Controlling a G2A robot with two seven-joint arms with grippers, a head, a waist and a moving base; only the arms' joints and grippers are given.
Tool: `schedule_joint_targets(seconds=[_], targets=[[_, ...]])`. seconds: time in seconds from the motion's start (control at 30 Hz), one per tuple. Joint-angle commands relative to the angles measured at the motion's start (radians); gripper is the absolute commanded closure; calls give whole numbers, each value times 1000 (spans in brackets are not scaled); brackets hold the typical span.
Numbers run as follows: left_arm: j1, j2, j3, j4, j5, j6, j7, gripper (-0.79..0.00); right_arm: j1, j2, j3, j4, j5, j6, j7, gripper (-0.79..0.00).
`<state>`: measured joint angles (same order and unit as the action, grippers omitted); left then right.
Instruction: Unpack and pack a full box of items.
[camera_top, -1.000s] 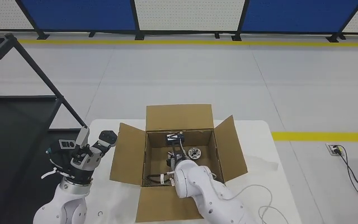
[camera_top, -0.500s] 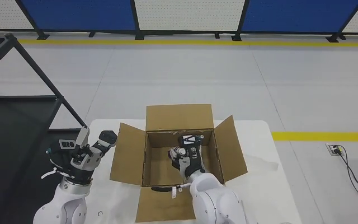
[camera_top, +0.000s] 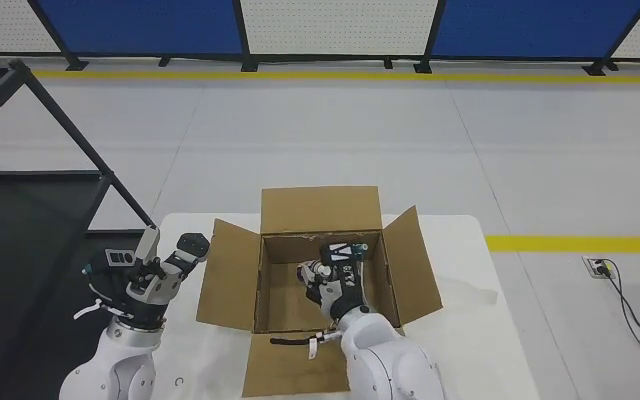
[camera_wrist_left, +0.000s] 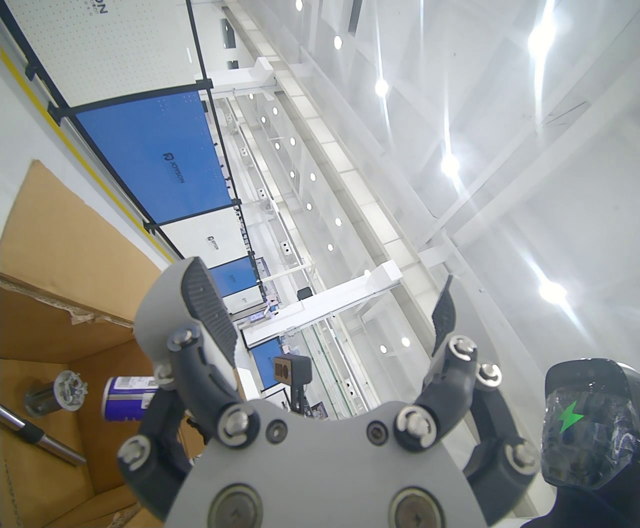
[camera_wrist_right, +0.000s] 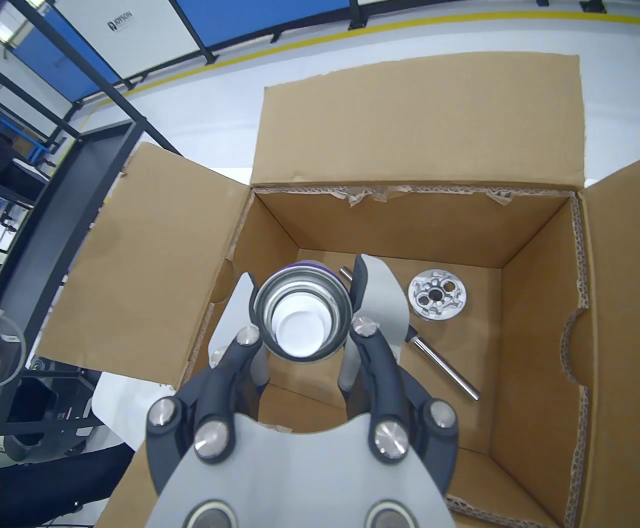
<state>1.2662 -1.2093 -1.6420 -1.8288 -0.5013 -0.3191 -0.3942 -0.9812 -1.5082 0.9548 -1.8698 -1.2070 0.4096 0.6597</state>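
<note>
The left arm (camera_top: 118, 352) and right arm (camera_top: 385, 362) wear smooth, rounded white shells. The left gripper (camera_wrist_left: 322, 295) and right gripper (camera_wrist_right: 305, 300) share pale grey palm plates, dark grey linkages pinned with silver round-head screws, and light grey fingers (camera_wrist_left: 150, 310) faced with black ribbed pads (camera_wrist_left: 207, 305).

Open cardboard box (camera_wrist_right: 400, 225) holds a metal disc (camera_wrist_right: 438, 299) and rod (camera_wrist_right: 445, 370); right tool (camera_wrist_right: 306, 280) clamps purple can (camera_wrist_right: 301, 322).
</note>
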Motion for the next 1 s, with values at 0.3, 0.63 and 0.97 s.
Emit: schedule_joint_targets(seconds=[0.3, 0.63, 0.97], targets=[[-11, -4, 27, 3, 11, 19, 33, -785, -220, 34, 99, -389, -212, -50, 79, 0], [-50, -9, 53, 37, 12, 33, 60, -785, -463, 51, 274, -480, -219, -21, -170, 0], [-56, -10, 58, 39, 14, 36, 65, -785, -674, 55, 471, -480, -3, -49, -498, 0]])
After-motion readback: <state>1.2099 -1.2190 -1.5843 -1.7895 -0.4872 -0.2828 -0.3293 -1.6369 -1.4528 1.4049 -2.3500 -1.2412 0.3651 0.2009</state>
